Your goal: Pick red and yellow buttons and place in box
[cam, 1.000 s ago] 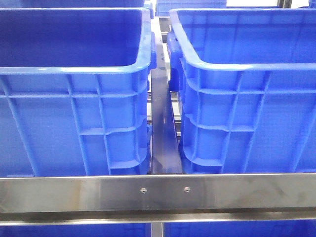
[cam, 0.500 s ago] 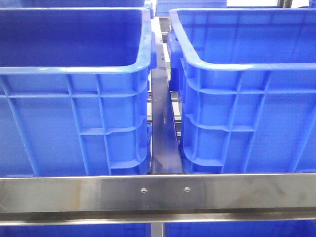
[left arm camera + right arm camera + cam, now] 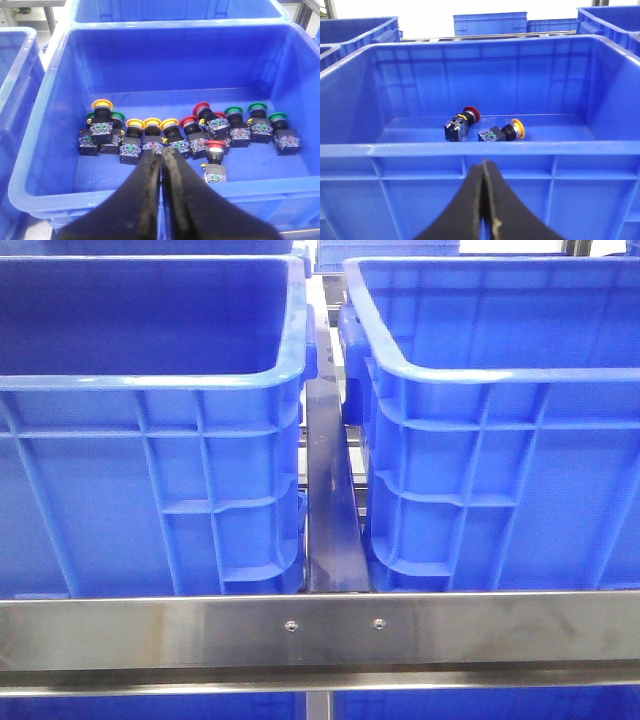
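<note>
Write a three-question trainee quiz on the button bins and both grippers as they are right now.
1. True or false: the left gripper is shut and holds nothing.
2. How many buttons lie in the bin before the right gripper?
3. Which cap colour in the full bin is not wanted? A green B red C yellow

Key: 1 true. 2 two, the red button and the yellow button. 3 A.
</note>
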You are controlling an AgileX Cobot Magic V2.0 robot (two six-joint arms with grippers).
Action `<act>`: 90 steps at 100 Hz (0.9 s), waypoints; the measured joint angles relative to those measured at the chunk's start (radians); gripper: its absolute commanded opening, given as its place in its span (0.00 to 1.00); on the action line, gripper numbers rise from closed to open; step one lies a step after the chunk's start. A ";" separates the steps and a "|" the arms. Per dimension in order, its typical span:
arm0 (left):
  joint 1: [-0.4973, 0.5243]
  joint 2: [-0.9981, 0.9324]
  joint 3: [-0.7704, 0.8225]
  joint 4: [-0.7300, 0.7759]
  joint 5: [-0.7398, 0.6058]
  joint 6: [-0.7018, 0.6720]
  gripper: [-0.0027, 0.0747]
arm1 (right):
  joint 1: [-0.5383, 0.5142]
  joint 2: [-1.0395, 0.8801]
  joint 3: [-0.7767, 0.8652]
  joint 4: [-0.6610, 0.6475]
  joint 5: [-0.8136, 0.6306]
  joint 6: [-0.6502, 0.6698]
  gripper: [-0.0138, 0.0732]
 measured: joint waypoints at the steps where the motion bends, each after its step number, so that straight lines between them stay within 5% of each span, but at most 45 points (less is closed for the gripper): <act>1: 0.000 0.000 0.000 0.000 0.000 0.000 0.01 | 0.000 0.000 0.000 0.000 0.000 0.000 0.08; 74: 0.000 0.000 0.002 0.078 -0.037 0.000 0.01 | 0.000 0.000 0.000 0.000 0.000 0.000 0.08; 90: 0.000 -0.021 0.052 0.074 -0.166 0.000 0.01 | 0.000 0.000 0.000 0.000 0.000 0.000 0.08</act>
